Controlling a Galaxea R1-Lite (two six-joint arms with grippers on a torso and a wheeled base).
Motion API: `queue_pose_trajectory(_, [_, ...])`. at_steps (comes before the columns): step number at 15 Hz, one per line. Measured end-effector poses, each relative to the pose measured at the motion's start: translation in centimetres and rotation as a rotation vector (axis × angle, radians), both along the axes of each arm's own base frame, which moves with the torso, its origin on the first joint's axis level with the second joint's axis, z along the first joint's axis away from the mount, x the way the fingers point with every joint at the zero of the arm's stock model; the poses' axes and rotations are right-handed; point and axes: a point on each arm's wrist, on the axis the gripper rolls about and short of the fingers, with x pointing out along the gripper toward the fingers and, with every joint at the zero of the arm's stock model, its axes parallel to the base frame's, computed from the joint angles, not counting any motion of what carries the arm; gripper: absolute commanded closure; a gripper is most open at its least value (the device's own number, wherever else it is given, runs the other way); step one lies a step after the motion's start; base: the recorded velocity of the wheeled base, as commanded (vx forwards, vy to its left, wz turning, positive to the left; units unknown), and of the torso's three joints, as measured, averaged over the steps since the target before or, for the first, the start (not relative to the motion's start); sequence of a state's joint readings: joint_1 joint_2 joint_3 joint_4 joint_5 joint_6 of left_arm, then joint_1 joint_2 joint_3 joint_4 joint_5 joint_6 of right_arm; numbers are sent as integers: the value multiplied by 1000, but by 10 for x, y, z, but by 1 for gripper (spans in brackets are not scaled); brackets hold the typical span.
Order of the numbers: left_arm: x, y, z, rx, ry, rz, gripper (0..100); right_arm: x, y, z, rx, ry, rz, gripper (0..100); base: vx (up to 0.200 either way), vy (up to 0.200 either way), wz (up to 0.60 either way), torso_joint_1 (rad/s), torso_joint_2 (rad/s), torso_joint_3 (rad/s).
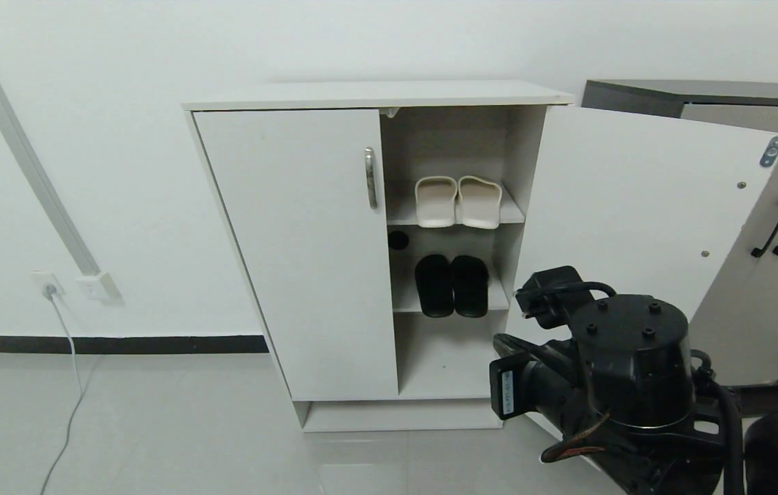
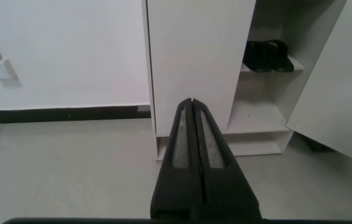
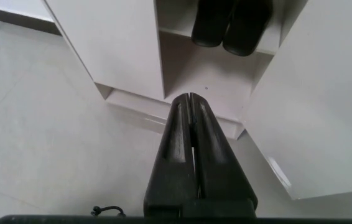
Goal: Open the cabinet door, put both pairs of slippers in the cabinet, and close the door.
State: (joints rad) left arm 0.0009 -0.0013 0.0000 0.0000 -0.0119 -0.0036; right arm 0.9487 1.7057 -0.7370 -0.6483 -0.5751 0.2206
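The white cabinet (image 1: 375, 96) has its left door (image 1: 299, 254) closed and its right door (image 1: 636, 206) swung wide open. A white pair of slippers (image 1: 457, 201) lies on the upper shelf and a black pair (image 1: 452, 285) on the shelf below. My right arm (image 1: 609, 378) hangs low in front of the open door. My right gripper (image 3: 189, 96) is shut and holds nothing; it is above the floor before the cabinet's base, below the black slippers (image 3: 229, 25). My left gripper (image 2: 191, 102) is also shut and empty, facing the closed door (image 2: 194, 56).
A grey cabinet (image 1: 774, 227) with black handles stands right behind the open door. A wall socket with a hanging cable (image 1: 48, 289) is at the far left. Bare floor (image 1: 155, 419) spreads out left of the cabinet. The closed door carries a metal handle (image 1: 370, 177).
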Motion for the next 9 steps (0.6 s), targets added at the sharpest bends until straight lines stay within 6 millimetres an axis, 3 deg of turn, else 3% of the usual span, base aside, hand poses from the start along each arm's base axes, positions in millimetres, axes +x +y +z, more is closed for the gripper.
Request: queue_pose_trajectory(9, [0, 0, 0, 0, 0, 1, 100, 3, 0, -4, -10, 7, -8, 100, 0, 0, 0, 0, 0, 0])
